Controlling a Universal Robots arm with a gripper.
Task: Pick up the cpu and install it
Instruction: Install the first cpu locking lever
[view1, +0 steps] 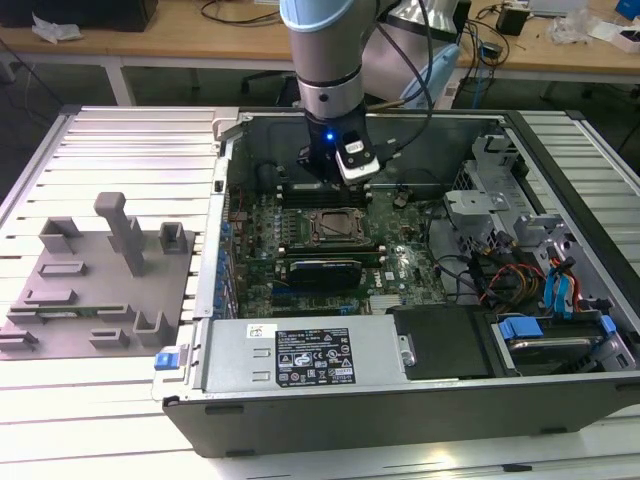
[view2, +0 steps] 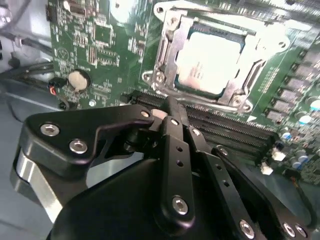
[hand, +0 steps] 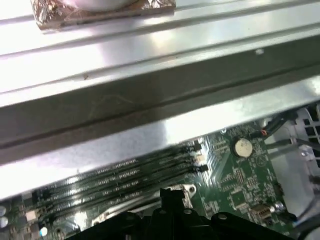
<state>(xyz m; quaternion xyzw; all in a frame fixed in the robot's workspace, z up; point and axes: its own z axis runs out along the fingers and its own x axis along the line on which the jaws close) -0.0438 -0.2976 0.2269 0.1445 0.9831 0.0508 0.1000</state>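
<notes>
The cpu (view2: 210, 62), a flat square chip with a shiny silver top, lies inside the metal frame of the motherboard socket (view2: 162, 55). In the exterior view the cpu (view1: 335, 226) sits at the middle of the green board. My gripper (view1: 325, 172) hangs just above the board beside the socket, over the black memory slots (view2: 235, 131). In the second wrist view the black fingers (view2: 175, 125) meet at one tip, so the gripper (view2: 171, 104) is shut with nothing in it, a short way off the socket's edge.
The open computer case holds a power supply (view1: 310, 355) at the front and drive bays with blue tabs and cables (view1: 545, 290) on the exterior view's right. A grey fixture plate (view1: 100, 270) lies to the exterior view's left. The case wall (hand: 150, 100) rises close behind the memory slots.
</notes>
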